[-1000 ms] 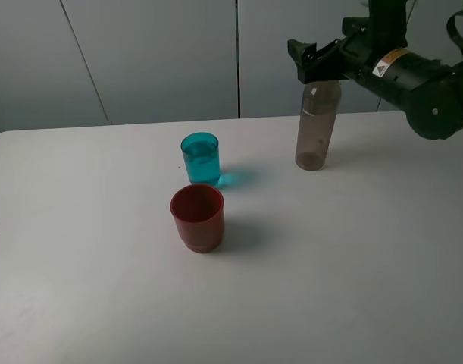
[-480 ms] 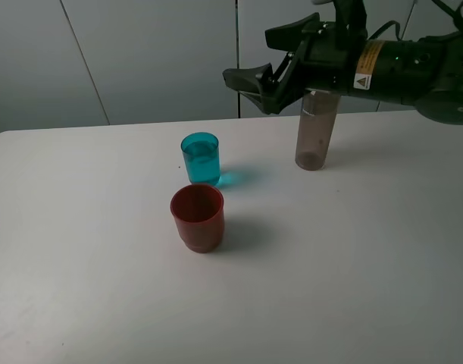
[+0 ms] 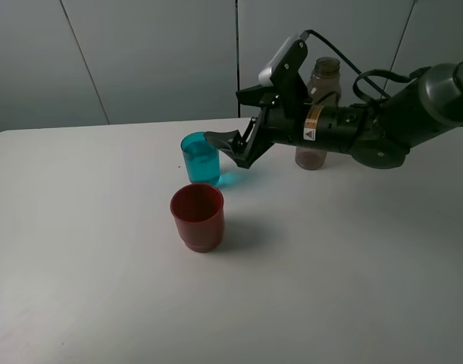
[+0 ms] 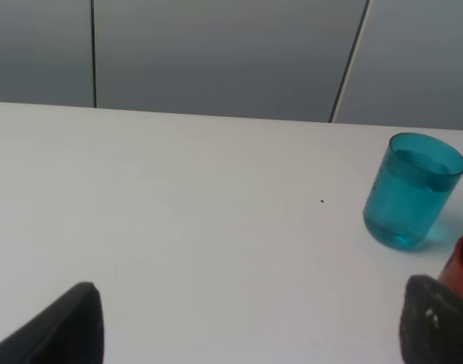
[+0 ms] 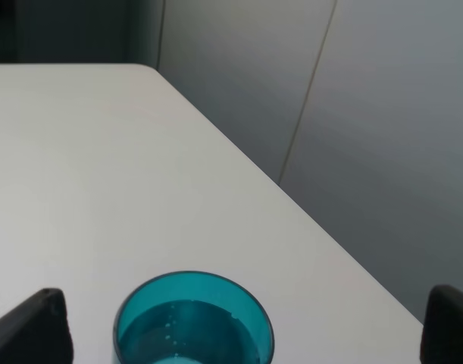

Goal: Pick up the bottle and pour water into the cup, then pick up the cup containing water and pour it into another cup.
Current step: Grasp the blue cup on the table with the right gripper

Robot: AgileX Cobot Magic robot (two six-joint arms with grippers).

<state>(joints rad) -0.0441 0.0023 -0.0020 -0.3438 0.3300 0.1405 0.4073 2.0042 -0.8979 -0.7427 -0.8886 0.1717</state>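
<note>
Hovers with right pincer (image 3: 229,121) splayed, empty, just beside the water-filled cup (image 3: 200,158) on the worktop (image 3: 102,265), with red cup (image 3: 197,216) near in front and bottle (image 3: 311,157) upright farther back. Holds left pincer (image 4: 254,334) splayed too, empty.

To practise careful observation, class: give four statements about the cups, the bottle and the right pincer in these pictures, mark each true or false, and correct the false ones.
1. The teal cup holds water. True.
2. The red cup lies on its side. False: it stands upright, mouth up, on the white table.
3. The right pincer is open and is not closed on anything. True.
4. The right pincer grips the grey-brown bottle. False: the bottle stands free on the table behind the arm, and the pincer is at the teal cup.
</note>
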